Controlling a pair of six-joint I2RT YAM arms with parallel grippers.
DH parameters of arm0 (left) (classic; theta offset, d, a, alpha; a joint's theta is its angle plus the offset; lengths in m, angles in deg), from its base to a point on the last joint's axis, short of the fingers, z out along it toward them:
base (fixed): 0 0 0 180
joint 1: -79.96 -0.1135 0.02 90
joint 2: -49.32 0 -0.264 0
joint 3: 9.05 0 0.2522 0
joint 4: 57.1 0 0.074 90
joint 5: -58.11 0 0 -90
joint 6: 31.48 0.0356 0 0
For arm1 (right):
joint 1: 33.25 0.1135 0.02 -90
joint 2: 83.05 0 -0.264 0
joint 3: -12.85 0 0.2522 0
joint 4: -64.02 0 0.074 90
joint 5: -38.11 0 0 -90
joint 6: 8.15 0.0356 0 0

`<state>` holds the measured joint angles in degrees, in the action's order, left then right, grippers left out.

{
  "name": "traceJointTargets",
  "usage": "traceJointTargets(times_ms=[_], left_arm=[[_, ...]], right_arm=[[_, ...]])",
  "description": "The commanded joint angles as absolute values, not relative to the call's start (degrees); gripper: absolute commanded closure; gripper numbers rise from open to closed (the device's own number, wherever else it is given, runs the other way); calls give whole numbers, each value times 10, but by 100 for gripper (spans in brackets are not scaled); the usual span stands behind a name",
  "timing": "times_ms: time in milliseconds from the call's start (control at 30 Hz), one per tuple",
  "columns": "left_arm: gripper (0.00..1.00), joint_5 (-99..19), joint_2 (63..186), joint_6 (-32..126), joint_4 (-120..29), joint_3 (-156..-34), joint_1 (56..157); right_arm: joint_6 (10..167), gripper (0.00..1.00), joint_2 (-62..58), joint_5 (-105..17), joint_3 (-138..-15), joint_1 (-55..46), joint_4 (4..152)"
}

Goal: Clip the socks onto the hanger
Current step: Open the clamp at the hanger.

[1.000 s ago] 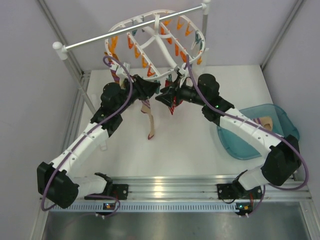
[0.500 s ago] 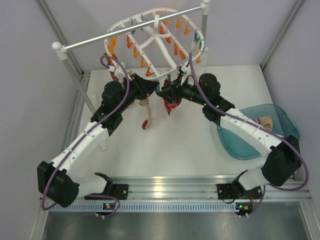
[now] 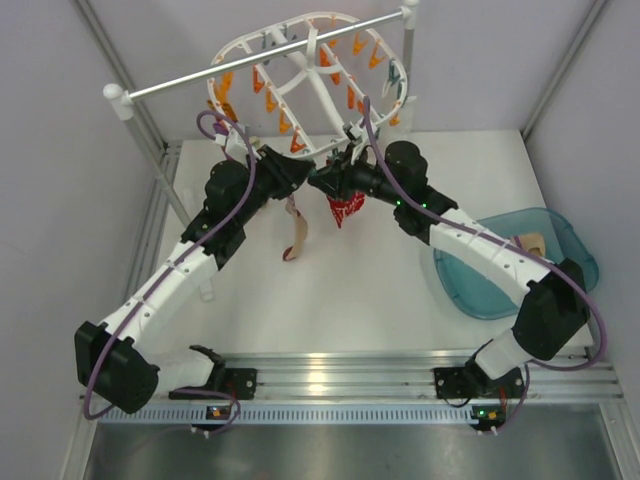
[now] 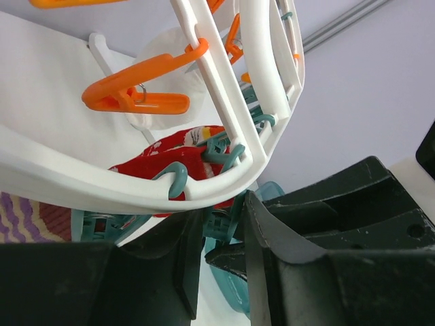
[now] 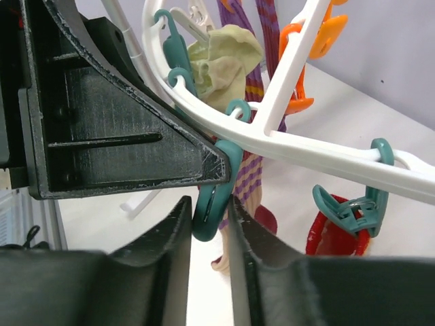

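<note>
The white oval hanger (image 3: 305, 85) hangs from the rail, with both grippers under its near rim. My left gripper (image 3: 300, 176) is shut on a teal clip (image 4: 228, 216) just below the frame (image 4: 224, 109). My right gripper (image 3: 322, 182) has its jaws round the lower end of what looks like the same teal clip (image 5: 214, 204); the left finger (image 5: 109, 129) presses its top. A cream-beige sock (image 3: 294, 232) with a reddish toe dangles beneath the left gripper; behind the clip its striped part (image 5: 250, 178) shows. What holds it is hidden. Another pale sock (image 3: 533, 243) lies in the bin.
A red patterned sock (image 3: 345, 207) hangs from a teal clip (image 5: 353, 207) on the near rim. Maroon-purple socks (image 5: 262, 24) and cream cloth (image 5: 221, 61) hang further in. Orange clips (image 4: 136, 95) line the frame. Metal rail (image 3: 270, 58) on posts behind; teal bin (image 3: 570, 262) at right.
The right gripper has narrowed its jaws round the teal clip. The left jaws narrowed slightly. The dangling sock swung left and its toe rose.
</note>
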<state>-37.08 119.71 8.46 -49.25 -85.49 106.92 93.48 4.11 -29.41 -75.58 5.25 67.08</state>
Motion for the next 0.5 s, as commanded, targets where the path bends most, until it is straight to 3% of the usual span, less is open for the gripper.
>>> traceJointTargets(times_ms=[0, 33, 133, 300, 467], left_arm=[[100, -344, 1199, 62, -494, -879, 1066], [100, -341, 1199, 64, -493, -878, 1065], [100, -336, 1198, 69, -497, -873, 1065], [100, -329, 1199, 65, -491, -869, 1065], [100, -328, 1199, 64, -489, -868, 1064]], right_arm=[[914, 83, 48, -326, -798, 57, 663], [908, 84, 48, -331, -799, 56, 668], [890, 69, 37, -330, -795, 55, 684], [860, 54, -26, -253, -755, 35, 719], [828, 34, -81, -166, -750, -35, 873]])
